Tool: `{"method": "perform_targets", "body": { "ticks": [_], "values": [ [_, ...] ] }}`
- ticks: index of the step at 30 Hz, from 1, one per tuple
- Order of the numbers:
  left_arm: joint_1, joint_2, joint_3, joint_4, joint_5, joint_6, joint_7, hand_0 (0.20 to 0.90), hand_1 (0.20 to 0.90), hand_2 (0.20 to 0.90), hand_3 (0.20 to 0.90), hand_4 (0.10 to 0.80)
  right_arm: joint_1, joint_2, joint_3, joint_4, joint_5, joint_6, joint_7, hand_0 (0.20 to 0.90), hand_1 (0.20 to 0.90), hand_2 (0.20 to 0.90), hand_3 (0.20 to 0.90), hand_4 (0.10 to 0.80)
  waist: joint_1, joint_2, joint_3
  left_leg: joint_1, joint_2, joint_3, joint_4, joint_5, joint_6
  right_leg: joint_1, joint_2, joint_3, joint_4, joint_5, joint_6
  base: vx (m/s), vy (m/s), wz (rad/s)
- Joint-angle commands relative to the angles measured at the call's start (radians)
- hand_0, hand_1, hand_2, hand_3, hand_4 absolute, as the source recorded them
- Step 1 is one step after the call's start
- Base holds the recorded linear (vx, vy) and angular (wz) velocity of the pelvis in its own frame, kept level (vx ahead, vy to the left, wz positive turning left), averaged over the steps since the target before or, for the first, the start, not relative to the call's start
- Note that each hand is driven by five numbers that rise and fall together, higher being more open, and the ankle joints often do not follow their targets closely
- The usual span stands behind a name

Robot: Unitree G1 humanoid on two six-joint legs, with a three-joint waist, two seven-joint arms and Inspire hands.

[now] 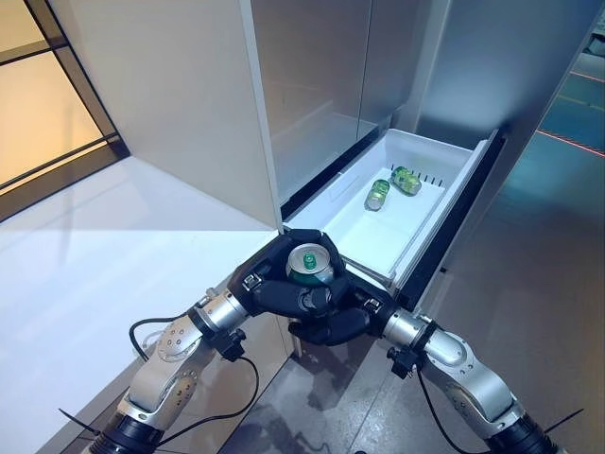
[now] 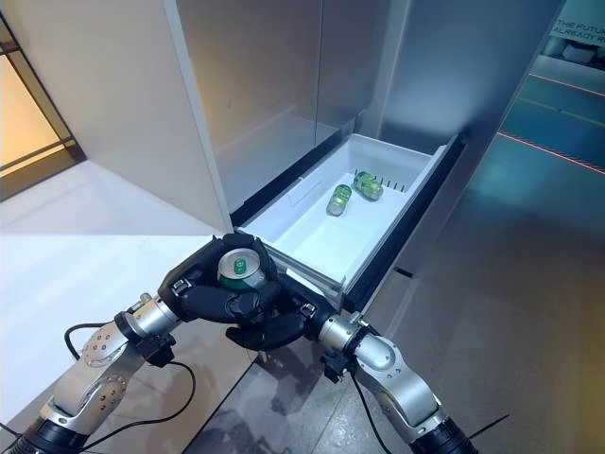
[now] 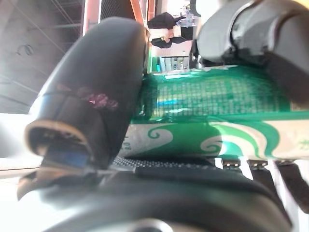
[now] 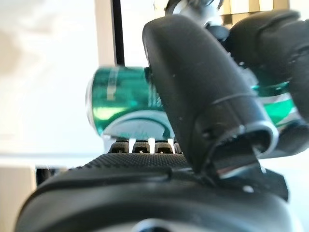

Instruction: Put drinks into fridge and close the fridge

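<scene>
A green can (image 1: 310, 263) stands upright between my two hands at the near corner of the fridge's open white drawer (image 1: 444, 203). My left hand (image 1: 265, 286) is curled round the can from the left, and its wrist view shows its thumb (image 3: 96, 96) against the can (image 3: 212, 96). My right hand (image 1: 336, 320) is curled round it from below and the right; its thumb (image 4: 203, 82) lies across the can (image 4: 120, 96). Green cans (image 1: 377, 195) lie on their sides at the far end of the drawer.
The grey fridge front (image 1: 321, 85) rises behind the drawer. A tall pale panel (image 1: 161, 85) stands to the left, with a white counter (image 1: 95, 246) below it. Dark floor (image 1: 539, 246) lies to the right of the drawer.
</scene>
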Motion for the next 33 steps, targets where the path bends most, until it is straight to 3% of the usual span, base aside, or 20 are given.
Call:
{"method": "perform_targets", "body": {
  "ticks": [1, 12, 24, 29, 33],
  "values": [
    [-0.184, -0.063, 0.091, -0.127, -0.125, -0.175, -0.007, 0.3, 0.3, 0.3, 0.2, 0.1, -0.143, 0.046, -0.082, -0.11, -0.101, -0.156, -0.127, 0.9, 0.9, 0.9, 0.9, 0.8, -0.007, -0.015, -0.055, 0.016, -0.037, -0.007, 0.018, -0.074, 0.016, -0.02, 0.027, 0.015, 0.065, -0.057, 0.024, 0.0, 0.0, 0.0],
    [-0.207, -0.072, 0.101, -0.119, -0.116, -0.158, 0.003, 0.3, 0.3, 0.3, 0.2, 0.1, -0.175, 0.033, -0.112, -0.088, -0.16, -0.14, -0.213, 0.9, 0.9, 0.9, 0.9, 0.8, -0.011, -0.013, -0.056, 0.009, -0.041, -0.01, 0.027, -0.072, 0.015, -0.028, 0.029, 0.025, 0.067, -0.047, 0.023, 0.0, 0.0, 0.0],
    [-0.201, -0.077, 0.084, -0.112, -0.111, -0.183, 0.006, 0.3, 0.3, 0.3, 0.2, 0.1, -0.138, 0.082, -0.098, -0.034, 0.059, -0.063, -0.279, 0.9, 0.9, 0.9, 0.9, 0.8, -0.017, -0.01, -0.058, 0.021, -0.042, -0.017, 0.025, -0.082, 0.017, -0.02, 0.035, 0.036, 0.067, -0.057, 0.024, 0.01, 0.002, 0.0],
    [-0.197, -0.076, 0.074, -0.111, -0.11, -0.188, 0.015, 0.3, 0.3, 0.3, 0.2, 0.1, -0.097, 0.144, -0.059, -0.032, 0.306, -0.027, -0.217, 0.9, 0.9, 0.9, 0.9, 0.8, -0.02, -0.008, -0.057, 0.021, -0.042, -0.017, 0.027, -0.082, 0.018, -0.022, 0.038, 0.041, 0.072, -0.061, 0.022, 0.0, 0.0, 0.0],
    [-0.202, -0.066, 0.062, -0.108, -0.121, -0.195, 0.022, 0.3, 0.3, 0.3, 0.2, 0.1, -0.082, 0.167, -0.028, -0.018, 0.336, -0.04, -0.206, 0.9, 0.9, 0.9, 0.9, 0.8, -0.018, -0.009, -0.059, 0.021, -0.042, -0.018, 0.027, -0.08, 0.017, -0.019, 0.037, 0.036, 0.07, -0.061, 0.023, 0.0, 0.0, 0.0]
  ]
}}
